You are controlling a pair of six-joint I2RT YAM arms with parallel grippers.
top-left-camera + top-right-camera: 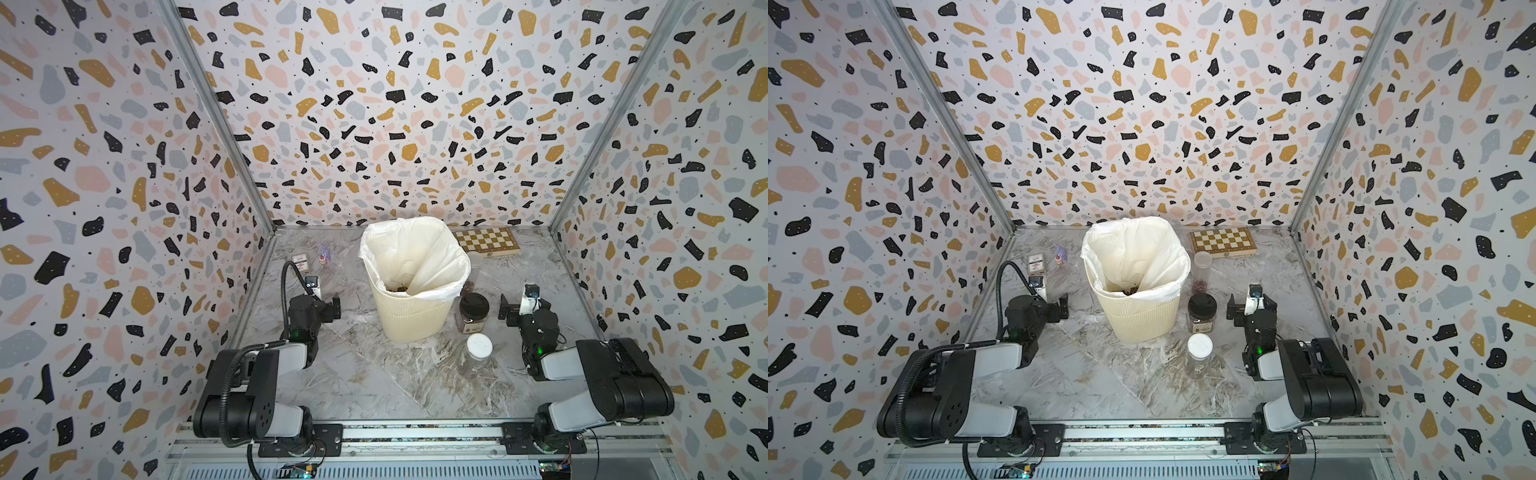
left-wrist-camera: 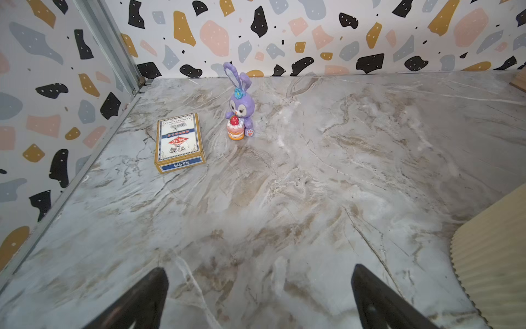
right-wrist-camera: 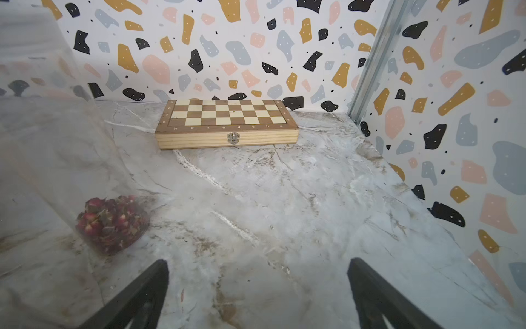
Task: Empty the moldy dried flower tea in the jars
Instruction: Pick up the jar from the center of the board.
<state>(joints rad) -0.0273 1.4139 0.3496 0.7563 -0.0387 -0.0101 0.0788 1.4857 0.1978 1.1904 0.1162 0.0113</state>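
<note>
Right wrist view, tea (image 3: pixel 112 222), apparently inside blurred jar (image 3: pixel 42 142)

Glossy marble-look counter (image 2: pixel 313 185); ribbed cream plastic bin (image 1: pixel 1142 320), thin white bag liner (image 1: pixel 1133 253); wooden chessboard box (image 3: pixel 227 125); clear plastic jars (image 1: pixel 1200 353).

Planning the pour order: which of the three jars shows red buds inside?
The clear-lidded jar farthest back, beside the bin: red buds sit at its bottom. The black-lidded jar and white-lidded jar show no red.
</note>
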